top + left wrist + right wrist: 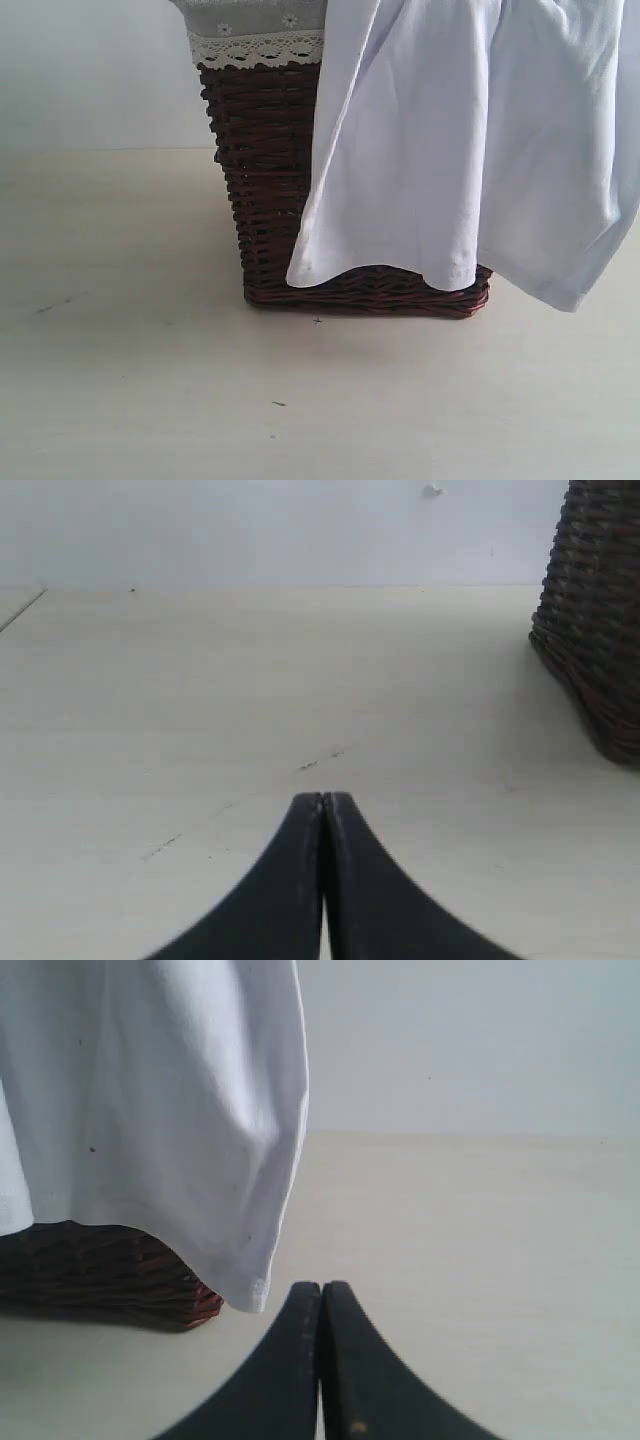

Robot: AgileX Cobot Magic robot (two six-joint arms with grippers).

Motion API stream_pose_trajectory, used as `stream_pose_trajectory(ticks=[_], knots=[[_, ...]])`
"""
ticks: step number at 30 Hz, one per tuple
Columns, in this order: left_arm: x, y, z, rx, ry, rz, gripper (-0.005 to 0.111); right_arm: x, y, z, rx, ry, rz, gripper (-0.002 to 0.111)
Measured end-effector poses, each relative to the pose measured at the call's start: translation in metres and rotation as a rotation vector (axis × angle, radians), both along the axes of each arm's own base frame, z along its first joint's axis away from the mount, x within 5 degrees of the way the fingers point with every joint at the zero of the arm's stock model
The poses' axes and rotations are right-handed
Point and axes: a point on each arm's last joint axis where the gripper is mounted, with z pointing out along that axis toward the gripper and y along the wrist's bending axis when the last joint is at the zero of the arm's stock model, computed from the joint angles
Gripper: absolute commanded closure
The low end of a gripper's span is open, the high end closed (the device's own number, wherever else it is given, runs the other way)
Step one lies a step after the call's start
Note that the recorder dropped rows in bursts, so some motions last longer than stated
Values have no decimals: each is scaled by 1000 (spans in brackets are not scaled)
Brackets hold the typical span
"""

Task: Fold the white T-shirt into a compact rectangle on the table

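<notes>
Both left claw (pixel 323 805) and right claw (pixel 321 1290) are seen pressed together, empty. Ahead of the left claw lies the surface (pixel 200 680), with the wicker basket (pixel 595 620) beyond to one side. Its lining (pixel 255 30) is grey and lace-trimmed; contents are hidden. White T-shirt (pixel 450 140) is hung down the basket's side, just ahead of the right claw. Judged light, limp, easily bunched; hem corner (pixel 248 1290) is best pinched.

Soft white cotton T-shirt (pixel 450 150), rough dark woven wicker basket (pixel 265 180), matt beige table (pixel 150 380)
</notes>
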Motion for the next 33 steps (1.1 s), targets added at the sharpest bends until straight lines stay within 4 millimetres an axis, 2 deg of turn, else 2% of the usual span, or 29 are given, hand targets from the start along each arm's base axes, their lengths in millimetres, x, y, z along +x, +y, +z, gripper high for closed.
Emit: stream_pose_trajectory(ticks=[7,12,18,22,25,29,32,33], knots=[[0,0,0,6,0,1,107,0,0,0,0,0,0,108],[0,1,0,77,-9,-13,107,0,0,1,1,-10,0,108],[4,0,28,19,-324,3,107,2,1,12,12,-133,7,108],[2,1,41,-55,-463,16,107,2,1,17,10,-183,10,108],[2,1,39,-187,-436,22,107,1,1,27,60,-297,13,108],[4,0,22,-186,-243,28,107,-1,1,38,200,-404,18,108],[3,0,16,-191,-182,31,107,-2,1,43,233,-453,24,108],[3,-1,15,-249,-163,38,107,-2,1,45,256,-477,28,108]])
